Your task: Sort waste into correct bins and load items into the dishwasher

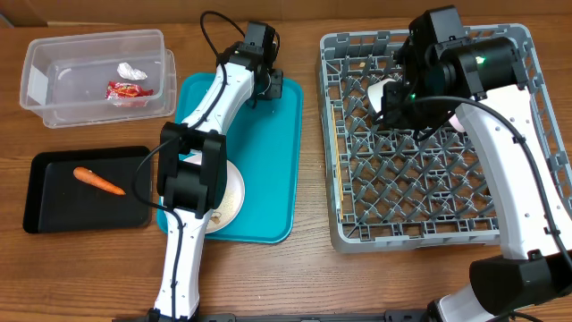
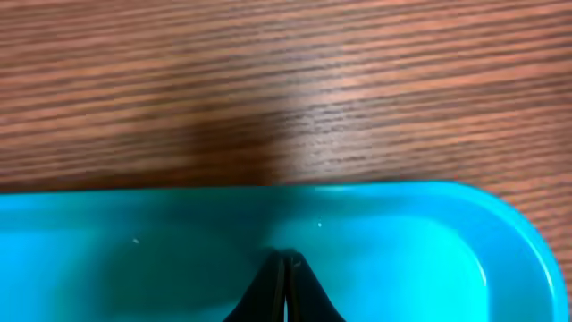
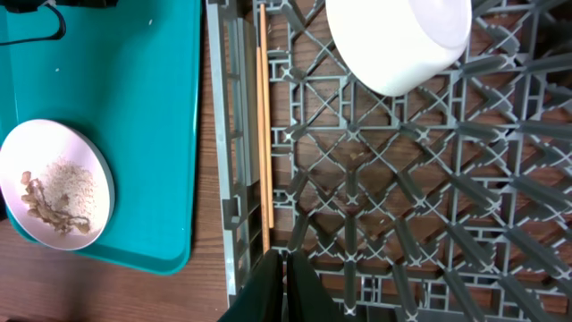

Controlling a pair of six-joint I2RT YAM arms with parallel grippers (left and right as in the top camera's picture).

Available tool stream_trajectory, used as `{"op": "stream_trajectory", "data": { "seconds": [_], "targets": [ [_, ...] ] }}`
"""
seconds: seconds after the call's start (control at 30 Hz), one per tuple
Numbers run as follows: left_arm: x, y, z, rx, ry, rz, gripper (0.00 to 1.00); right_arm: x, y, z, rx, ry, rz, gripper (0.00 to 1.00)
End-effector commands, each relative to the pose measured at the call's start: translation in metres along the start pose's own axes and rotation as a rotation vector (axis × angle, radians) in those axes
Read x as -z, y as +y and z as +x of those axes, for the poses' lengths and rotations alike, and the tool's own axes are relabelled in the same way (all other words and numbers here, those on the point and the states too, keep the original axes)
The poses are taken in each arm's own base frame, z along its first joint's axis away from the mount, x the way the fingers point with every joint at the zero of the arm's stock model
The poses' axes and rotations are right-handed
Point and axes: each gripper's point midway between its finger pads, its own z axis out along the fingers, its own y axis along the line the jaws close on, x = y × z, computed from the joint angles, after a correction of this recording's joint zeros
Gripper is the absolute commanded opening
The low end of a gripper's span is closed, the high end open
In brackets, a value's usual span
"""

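My left gripper [image 1: 271, 88] [image 2: 286, 261] is shut low over the far end of the teal tray [image 1: 268, 179], with nothing showing between its fingers. On the tray's near end sits a white plate [image 1: 234, 192] [image 3: 55, 183] holding rice and peanut scraps. My right gripper [image 1: 398, 109] [image 3: 284, 261] hangs shut and empty above the grey dish rack [image 1: 420, 228]. In the rack lie a white bowl [image 3: 398, 40] [image 1: 382, 92] and the chopsticks [image 3: 264, 116], along its left wall. The clear tub [image 1: 54, 85] holds a red wrapper [image 1: 127, 90] and a white wrapper [image 1: 130, 71]. A carrot [image 1: 96, 182] lies in the black tray [image 1: 54, 215].
The left arm [image 1: 192, 170] stretches over the teal tray and covers part of the plate. The right arm [image 1: 509, 152] crosses the rack's right side, with a pale dish [image 1: 458, 118] partly hidden beneath it. Bare wooden table [image 2: 286, 80] lies beyond the teal tray's far rim.
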Motion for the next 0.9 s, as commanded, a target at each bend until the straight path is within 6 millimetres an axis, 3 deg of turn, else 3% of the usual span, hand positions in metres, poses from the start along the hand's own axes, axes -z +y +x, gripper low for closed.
{"op": "stream_trajectory", "data": {
  "seconds": [0.0,0.17,0.37,0.47,0.63,0.87],
  "targets": [
    [-0.023,0.019,0.008,-0.007,0.018,-0.068,0.04,0.003,-0.001,-0.001,-0.018,-0.012,0.002,0.07],
    [-0.03,0.037,0.002,0.012,-0.012,-0.119,0.04,0.003,-0.002,0.002,-0.033,0.0,0.004,0.07],
    [-0.028,0.056,-0.029,0.046,-0.132,-0.135,0.04,0.003,-0.002,0.005,-0.036,0.016,0.006,0.07],
    [-0.025,0.064,-0.043,0.08,-0.185,-0.132,0.12,0.003,-0.002,0.007,-0.037,0.022,0.007,0.07],
    [-0.021,0.072,-0.064,0.098,-0.27,-0.127,0.15,0.003,-0.003,0.009,-0.038,0.032,0.01,0.07],
    [-0.019,0.077,-0.067,0.103,-0.28,-0.13,0.15,0.003,-0.003,0.009,-0.054,0.029,0.01,0.06]
  ]
}}
